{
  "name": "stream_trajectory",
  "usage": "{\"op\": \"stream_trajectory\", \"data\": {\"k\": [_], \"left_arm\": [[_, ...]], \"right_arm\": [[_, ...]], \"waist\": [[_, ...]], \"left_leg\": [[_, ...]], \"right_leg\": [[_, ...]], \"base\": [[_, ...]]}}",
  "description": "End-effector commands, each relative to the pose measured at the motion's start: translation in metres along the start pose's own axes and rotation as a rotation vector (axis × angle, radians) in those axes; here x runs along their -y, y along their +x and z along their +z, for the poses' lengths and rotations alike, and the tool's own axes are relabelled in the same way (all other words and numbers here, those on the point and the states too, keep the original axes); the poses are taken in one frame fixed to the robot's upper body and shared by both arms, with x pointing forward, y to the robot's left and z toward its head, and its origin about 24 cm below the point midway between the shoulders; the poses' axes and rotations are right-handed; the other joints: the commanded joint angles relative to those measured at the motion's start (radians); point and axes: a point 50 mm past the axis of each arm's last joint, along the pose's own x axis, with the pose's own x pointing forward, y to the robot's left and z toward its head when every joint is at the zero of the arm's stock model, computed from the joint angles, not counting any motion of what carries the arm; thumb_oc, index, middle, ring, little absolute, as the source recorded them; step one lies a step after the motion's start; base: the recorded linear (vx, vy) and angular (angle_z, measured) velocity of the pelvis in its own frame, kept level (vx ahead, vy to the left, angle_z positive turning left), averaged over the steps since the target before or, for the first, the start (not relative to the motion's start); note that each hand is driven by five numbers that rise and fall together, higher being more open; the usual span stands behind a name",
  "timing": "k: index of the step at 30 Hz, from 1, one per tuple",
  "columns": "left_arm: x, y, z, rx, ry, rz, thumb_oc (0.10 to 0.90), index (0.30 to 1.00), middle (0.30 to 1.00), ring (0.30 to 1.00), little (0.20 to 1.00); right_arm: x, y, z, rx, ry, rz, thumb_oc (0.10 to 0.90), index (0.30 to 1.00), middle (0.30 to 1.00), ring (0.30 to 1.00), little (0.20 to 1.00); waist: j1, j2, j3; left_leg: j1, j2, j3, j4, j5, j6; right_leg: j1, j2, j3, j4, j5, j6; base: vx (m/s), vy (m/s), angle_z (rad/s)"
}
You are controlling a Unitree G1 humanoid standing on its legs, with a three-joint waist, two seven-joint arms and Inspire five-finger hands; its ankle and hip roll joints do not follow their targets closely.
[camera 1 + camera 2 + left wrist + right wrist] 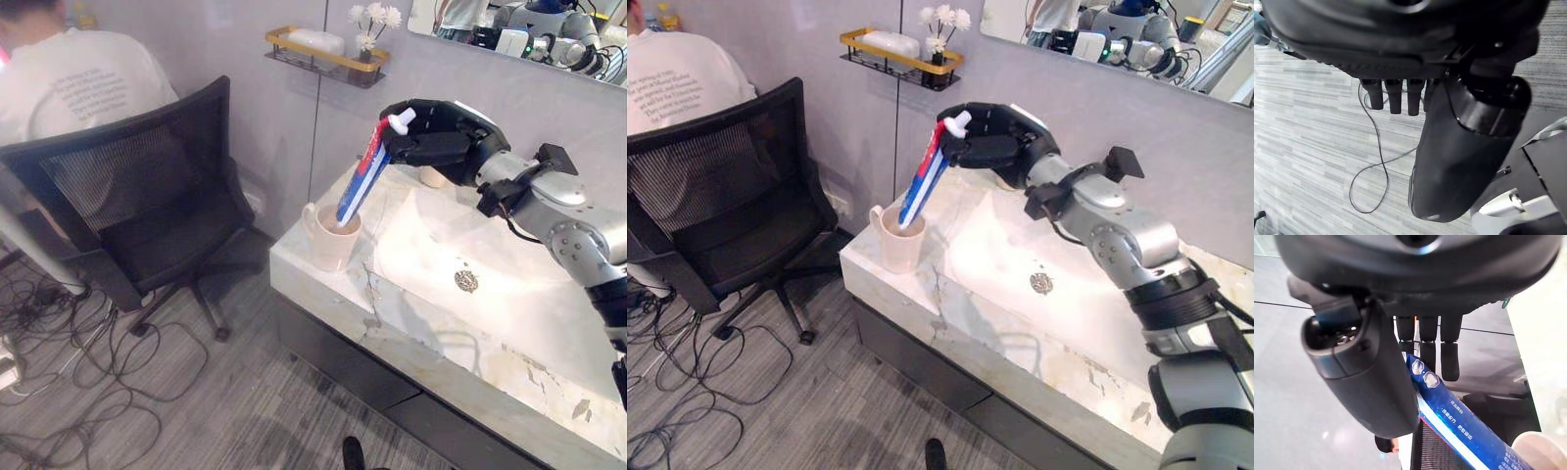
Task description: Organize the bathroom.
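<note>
At the counter's left corner, a cream mug [330, 238] with a red, white and blue toothpaste tube [360, 176] leaning in it, cap up. Right hand [436, 132] curled round the tube's top. Left hand [1449, 161] over grey floor [1312, 147], fingers relaxed, empty.

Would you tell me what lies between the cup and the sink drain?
Only bare white basin and counter lie between cup and drain, in both eye views.
</note>
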Motion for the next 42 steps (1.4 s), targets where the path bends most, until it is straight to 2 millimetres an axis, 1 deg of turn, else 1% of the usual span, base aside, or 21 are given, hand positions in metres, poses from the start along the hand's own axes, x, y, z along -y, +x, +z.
{"op": "stream_trajectory", "data": {"k": [1,10,22,26,32,42], "left_arm": [[-0.017,0.002,-0.046,-0.182,0.012,0.037,0.800,0.900,0.900,0.900,0.900],[-0.015,0.002,-0.049,-0.176,0.012,0.037,0.800,0.900,0.900,0.900,0.900],[-0.014,0.003,-0.054,-0.188,0.000,0.035,0.800,0.900,0.900,0.900,0.900],[-0.011,0.004,-0.056,-0.189,-0.007,0.033,0.800,0.900,0.900,0.900,0.900],[-0.013,0.003,-0.059,-0.199,-0.014,0.038,0.800,0.900,0.900,0.900,0.900],[-0.013,0.003,-0.058,-0.196,-0.004,0.039,0.800,0.900,0.900,0.900,0.900]], "right_arm": [[0.010,-0.010,0.076,0.406,0.004,-0.042,0.400,0.300,0.300,0.300,0.300],[0.011,-0.014,0.073,0.419,-0.001,-0.057,0.400,0.300,0.300,0.300,0.300],[0.013,-0.020,0.078,0.460,0.000,-0.090,0.400,0.300,0.300,0.300,0.300],[0.014,-0.022,0.077,0.461,0.002,-0.094,0.400,0.300,0.300,0.300,0.300],[0.014,-0.022,0.077,0.467,0.001,-0.102,0.400,0.300,0.300,0.300,0.300],[0.012,-0.024,0.077,0.467,-0.029,-0.104,0.400,0.300,0.300,0.300,0.300]], "waist": [[0.015,-0.031,-0.040],[0.023,-0.036,-0.027],[0.038,-0.046,-0.015],[0.043,-0.048,-0.013],[0.051,-0.049,-0.007],[0.055,-0.048,0.015]], "left_leg": [[-0.069,0.036,-0.068,0.272,-0.176,0.029],[-0.086,0.038,-0.074,0.296,-0.182,0.029],[-0.108,0.041,-0.090,0.298,-0.172,0.025],[-0.113,0.040,-0.093,0.303,-0.173,0.025],[-0.124,0.042,-0.098,0.309,-0.172,0.023],[-0.146,0.044,-0.103,0.355,-0.194,0.025]], "right_leg": [[-0.048,-0.028,0.078,0.139,-0.102,0.065],[-0.045,-0.030,0.074,0.139,-0.101,0.066],[-0.045,-0.026,0.069,0.139,-0.103,0.066],[-0.042,-0.026,0.067,0.137,-0.102,0.066],[-0.042,-0.026,0.067,0.138,-0.103,0.067],[-0.038,-0.031,0.062,0.146,-0.107,0.067]], "base": [[0.00,0.000,0.00],[0.00,0.000,0.00],[0.00,-0.003,0.01],[0.00,-0.001,0.02],[0.01,-0.005,0.04],[0.00,0.001,0.00]]}}
